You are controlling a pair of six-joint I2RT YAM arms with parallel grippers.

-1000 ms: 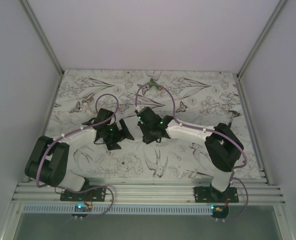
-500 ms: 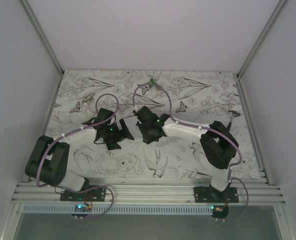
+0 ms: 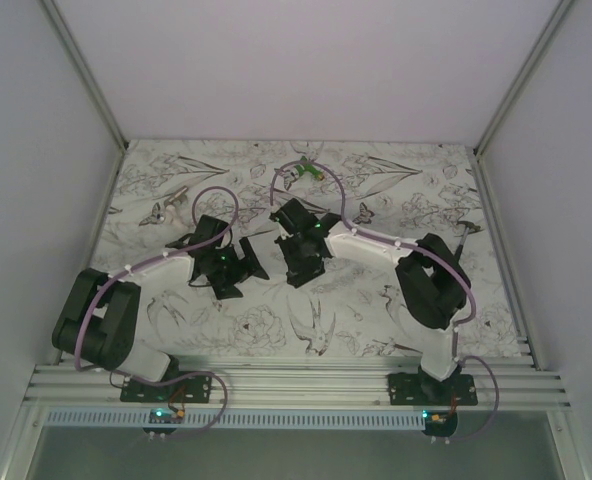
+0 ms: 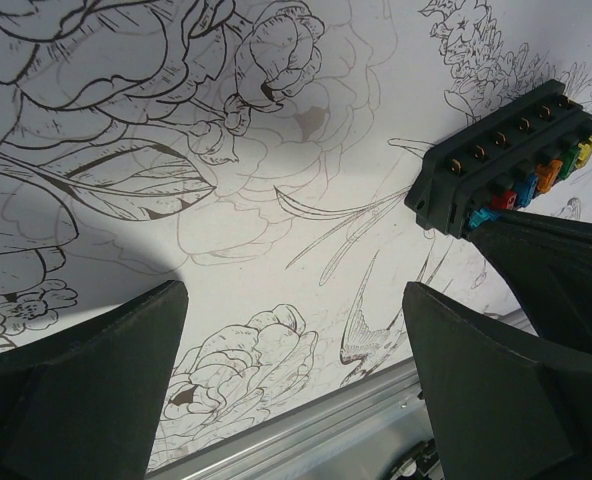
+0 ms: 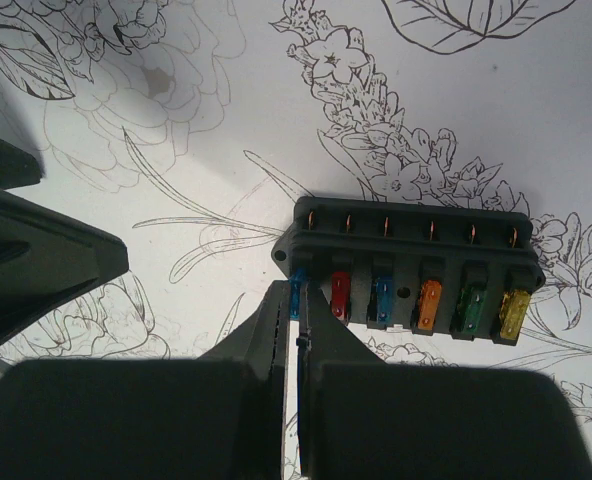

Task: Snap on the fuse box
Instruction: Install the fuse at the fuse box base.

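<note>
Fuse box (image 5: pixel 411 262) flat on floral worktop (image 5: pixel 176 60), 2 o'clock from wide-open left end effector (image 4: pixel 294 295). Right end effector (image 5: pixel 298 318) pinched closed at box's 9 o'clock end, by blue fuse (image 5: pixel 295 284).

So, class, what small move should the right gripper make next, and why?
Probably press gently into the fuse box: the right gripper, shut, has its tips at the end blue fuse, while the left gripper is open, off the box.

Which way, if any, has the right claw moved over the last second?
None, really: the right gripper has stayed in about the same place.
</note>
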